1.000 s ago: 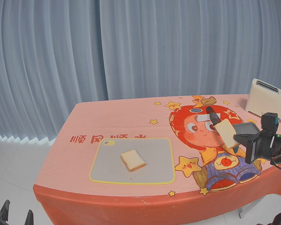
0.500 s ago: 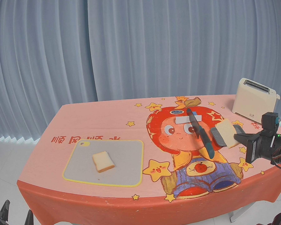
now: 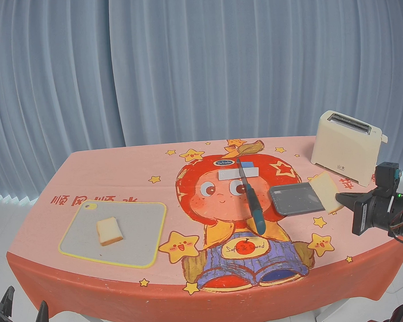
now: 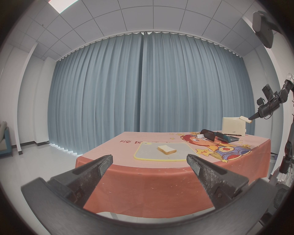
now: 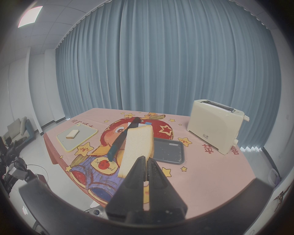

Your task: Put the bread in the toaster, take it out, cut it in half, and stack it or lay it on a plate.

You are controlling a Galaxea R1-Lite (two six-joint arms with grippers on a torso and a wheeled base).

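Right hand [image 3: 339, 199], bread slice [image 3: 325, 192] in its grip, nearer toaster [image 3: 347, 147] now; left hand [image 4: 149, 159] wide.

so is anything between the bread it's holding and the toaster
Nothing visible. The white bread slice hangs near the cream toaster, whose top slot looks open; the grey tray and teal-handled knife lie lower, aside.

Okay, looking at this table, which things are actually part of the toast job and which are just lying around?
Job: bread slice in the right gripper, toaster, knife, cutting board with a second slice, grey tray.
Lying about: white strip under the knife's blade, cartoon tablecloth, curtain.
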